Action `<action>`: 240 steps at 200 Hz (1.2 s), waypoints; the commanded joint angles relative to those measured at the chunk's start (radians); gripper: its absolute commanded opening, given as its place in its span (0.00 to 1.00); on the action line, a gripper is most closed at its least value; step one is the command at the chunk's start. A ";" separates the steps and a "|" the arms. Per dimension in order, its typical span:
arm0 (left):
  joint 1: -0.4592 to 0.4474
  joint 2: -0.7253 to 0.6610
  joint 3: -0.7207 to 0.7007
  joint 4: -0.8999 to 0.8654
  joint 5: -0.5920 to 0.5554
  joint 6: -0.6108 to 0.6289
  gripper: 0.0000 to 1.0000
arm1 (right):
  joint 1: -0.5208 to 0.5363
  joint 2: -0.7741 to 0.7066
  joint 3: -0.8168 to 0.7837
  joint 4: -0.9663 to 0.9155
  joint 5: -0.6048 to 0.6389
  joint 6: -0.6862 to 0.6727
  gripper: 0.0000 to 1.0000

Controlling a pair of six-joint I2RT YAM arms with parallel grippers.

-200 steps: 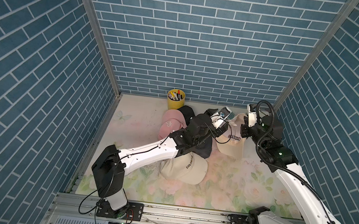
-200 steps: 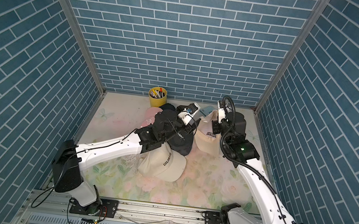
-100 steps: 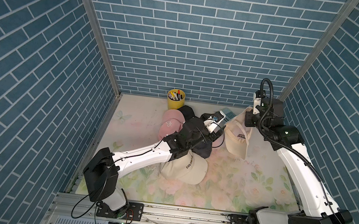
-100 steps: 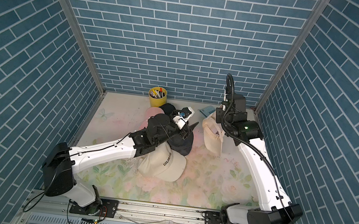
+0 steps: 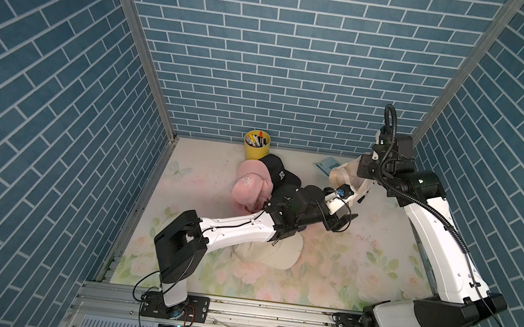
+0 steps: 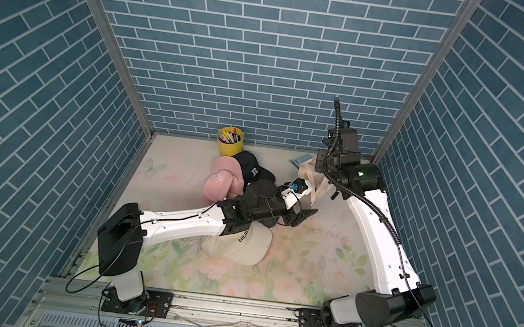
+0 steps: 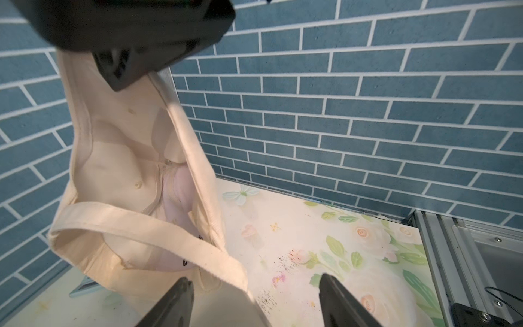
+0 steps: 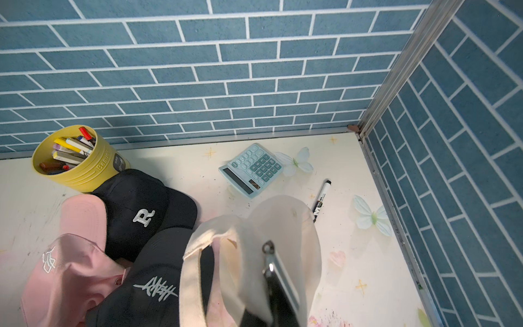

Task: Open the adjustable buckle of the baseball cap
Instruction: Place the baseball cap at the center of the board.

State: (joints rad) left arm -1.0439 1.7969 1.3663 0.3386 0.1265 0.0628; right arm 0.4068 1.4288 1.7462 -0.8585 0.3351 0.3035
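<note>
A cream baseball cap [image 5: 342, 177] [image 6: 310, 177] hangs in the air near the back right corner, opening toward the left arm. My right gripper [image 5: 360, 169] [image 8: 271, 283] is shut on its rim from above. A silvery metal piece [image 8: 278, 271] sits at the shut jaws; whether it is the buckle I cannot tell. The cap's fabric strap [image 7: 147, 226] spans the back opening and trails down between my left fingers. My left gripper [image 5: 343, 222] [image 7: 253, 277] stands open just below and in front of the cap, touching nothing.
A pink cap [image 5: 251, 186], black caps [image 8: 141, 215] and another cream cap [image 5: 276, 254] lie under the left arm. A yellow pen cup [image 5: 256, 143] stands at the back wall. A calculator [image 8: 250, 170] and a marker [image 8: 321, 198] lie below the hanging cap.
The right arm has lifted the cream cap a little higher. The left gripper has followed to the right, still open.
</note>
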 commanded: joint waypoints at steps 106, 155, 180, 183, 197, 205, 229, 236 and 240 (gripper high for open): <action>0.011 0.221 0.222 -0.056 -0.011 -0.142 0.17 | 0.000 -0.004 0.033 -0.047 0.046 0.187 0.00; 0.064 0.221 0.177 0.063 0.214 -0.268 0.00 | -0.101 -0.072 -0.092 0.000 -0.001 0.126 0.49; 0.093 0.265 0.159 0.193 0.337 -0.433 0.00 | -0.206 -0.118 -0.133 -0.001 -0.015 0.059 0.65; 0.094 0.273 0.162 0.202 0.348 -0.444 0.00 | -0.216 -0.125 -0.136 -0.002 -0.009 0.050 0.67; 0.096 0.310 0.185 0.220 0.387 -0.490 0.00 | -0.256 -0.146 -0.147 0.000 0.005 0.005 0.75; 0.095 0.328 0.191 0.249 0.412 -0.523 0.00 | -0.275 -0.153 -0.154 0.008 -0.004 -0.024 0.82; 0.103 0.397 0.193 0.382 0.452 -0.667 0.00 | -0.323 -0.141 -0.155 0.005 -0.010 -0.071 0.88; 0.109 0.424 0.206 0.415 0.458 -0.719 0.00 | -0.338 -0.137 -0.159 0.005 -0.016 -0.076 0.89; 0.113 0.441 0.218 0.428 0.463 -0.746 0.00 | -0.345 -0.135 -0.161 0.003 -0.024 -0.076 0.89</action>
State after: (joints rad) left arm -0.9424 2.1723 1.5402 0.5869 0.5041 -0.4831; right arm 0.0944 1.2869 1.5955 -0.8627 0.3271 0.2871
